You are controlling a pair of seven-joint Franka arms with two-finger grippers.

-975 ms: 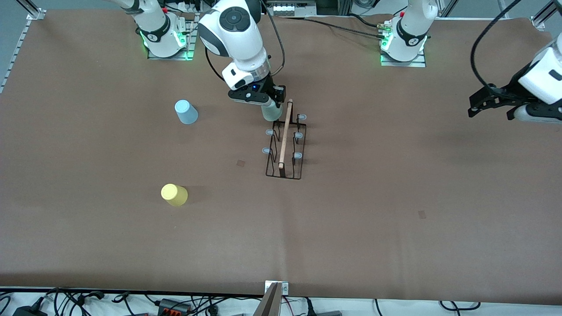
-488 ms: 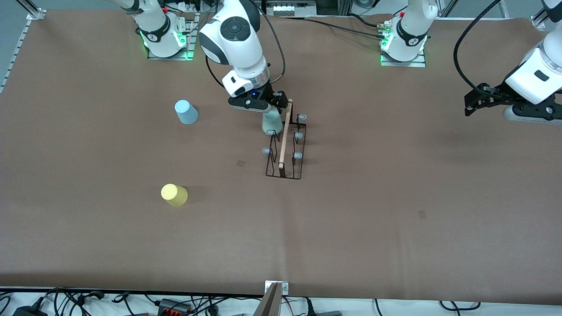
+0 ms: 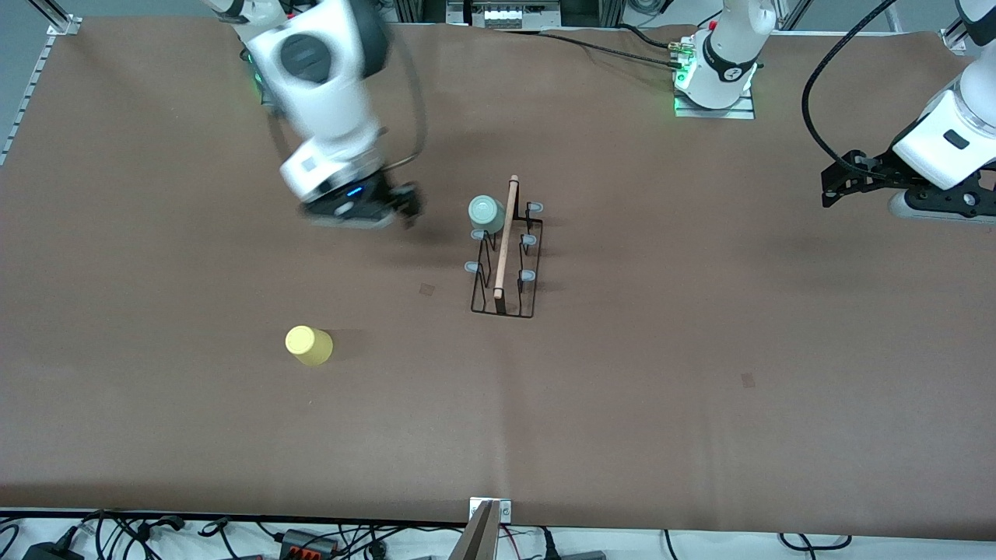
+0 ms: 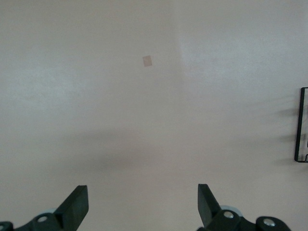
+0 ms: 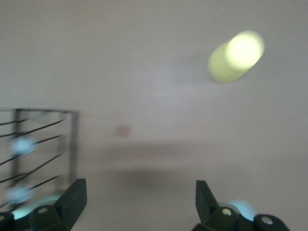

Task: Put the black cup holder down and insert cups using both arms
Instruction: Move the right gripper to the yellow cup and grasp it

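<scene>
The black cup holder [image 3: 504, 260] stands mid-table with its wooden rod [image 3: 504, 241] on top. The mint green cup [image 3: 486, 213] sits upside down on a peg at the rack's end nearest the robot bases. The yellow cup [image 3: 309, 345] stands upside down, nearer the front camera, toward the right arm's end. The light blue cup is hidden by the right arm. My right gripper [image 3: 405, 206] is open and empty, above the table beside the rack. Its wrist view [image 5: 139, 192] shows the rack [image 5: 38, 149] and yellow cup [image 5: 236, 55]. My left gripper [image 3: 834, 187] waits open [image 4: 143, 195] at the left arm's end.
A small brown patch [image 3: 426, 288] marks the brown table cover beside the rack. Another patch [image 3: 748, 379] lies toward the left arm's end. The rack's edge shows in the left wrist view [image 4: 302, 125]. Cables lie along the table's front edge.
My right gripper let go of the mint cup, left it on the rack's peg, and swung away toward the right arm's end, now covering the blue cup. The left arm barely moved.
</scene>
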